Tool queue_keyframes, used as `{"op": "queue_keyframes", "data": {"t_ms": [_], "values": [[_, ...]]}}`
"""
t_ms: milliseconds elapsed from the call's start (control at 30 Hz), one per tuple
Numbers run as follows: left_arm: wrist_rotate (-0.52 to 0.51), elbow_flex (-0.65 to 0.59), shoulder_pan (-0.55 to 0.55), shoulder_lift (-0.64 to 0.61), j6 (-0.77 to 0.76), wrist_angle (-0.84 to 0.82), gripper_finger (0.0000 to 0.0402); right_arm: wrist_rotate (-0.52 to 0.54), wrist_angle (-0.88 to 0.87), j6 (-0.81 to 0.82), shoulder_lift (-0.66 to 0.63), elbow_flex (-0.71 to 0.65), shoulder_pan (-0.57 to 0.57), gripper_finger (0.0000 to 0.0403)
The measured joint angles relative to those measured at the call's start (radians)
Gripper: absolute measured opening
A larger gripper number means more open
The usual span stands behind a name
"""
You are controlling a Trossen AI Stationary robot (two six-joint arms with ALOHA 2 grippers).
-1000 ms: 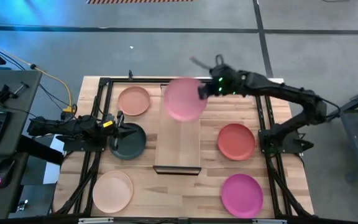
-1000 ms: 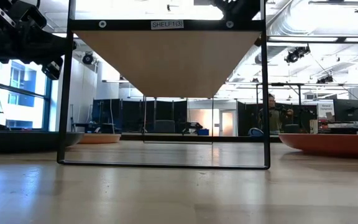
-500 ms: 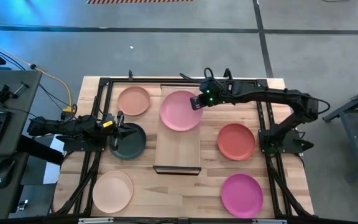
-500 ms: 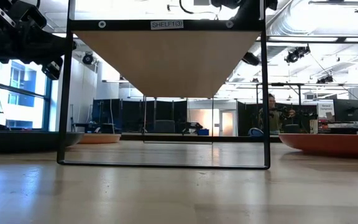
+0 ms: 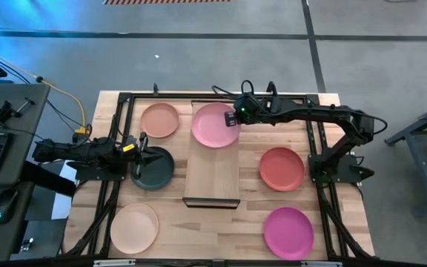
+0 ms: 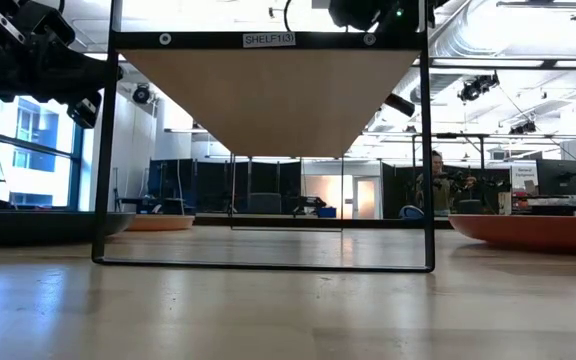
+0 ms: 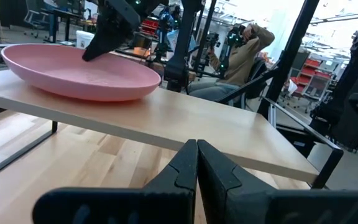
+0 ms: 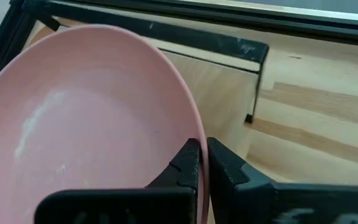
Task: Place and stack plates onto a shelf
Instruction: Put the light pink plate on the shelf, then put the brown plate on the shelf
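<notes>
The light pink plate (image 5: 215, 124) lies on the far end of the shelf (image 5: 213, 176), base down, as the left wrist view (image 7: 73, 70) also shows. My right gripper (image 5: 236, 116) is shut on its right rim. My left gripper (image 5: 142, 153) is shut and empty, raised over the left edge of the dark grey plate (image 5: 156, 170). The peach-tan plate (image 5: 159, 120), coral red plate (image 5: 282, 167), magenta plate (image 5: 288, 232) and cream plate (image 5: 134, 228) lie flat on the table around the shelf. My right gripper pinches the light pink plate's rim (image 8: 191, 127) on the side toward the table's right edge, one finger inside the plate and one outside. The fingers come from the right, slanting down. The plate's base rests on the shelf board (image 7: 197, 118).
The shelf stands raised on thin black legs (image 6: 428, 160) in the middle of the table. Black rails (image 5: 317, 148) run along the table's sides. The near half of the shelf board is bare. People sit in the room beyond the table (image 7: 241, 50).
My right gripper has gone down with the light pink plate, which was held clear above the shelf's far end and now lies on the board. The gripper stays shut on the rim.
</notes>
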Motion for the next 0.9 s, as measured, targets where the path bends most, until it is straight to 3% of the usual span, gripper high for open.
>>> {"op": "queue_keyframes", "data": {"t_ms": [500, 900], "values": [[0.000, 0.000, 0.000, 0.000, 0.000, 0.000, 0.0001, 0.006, 0.002, 0.033, 0.000, 0.001, -0.003, 0.0007], [0.000, 0.000, 0.000, 0.000, 0.000, 0.000, 0.0001, 0.023, -0.065, -0.113, -0.010, 0.060, -0.022, 0.0152]]}}
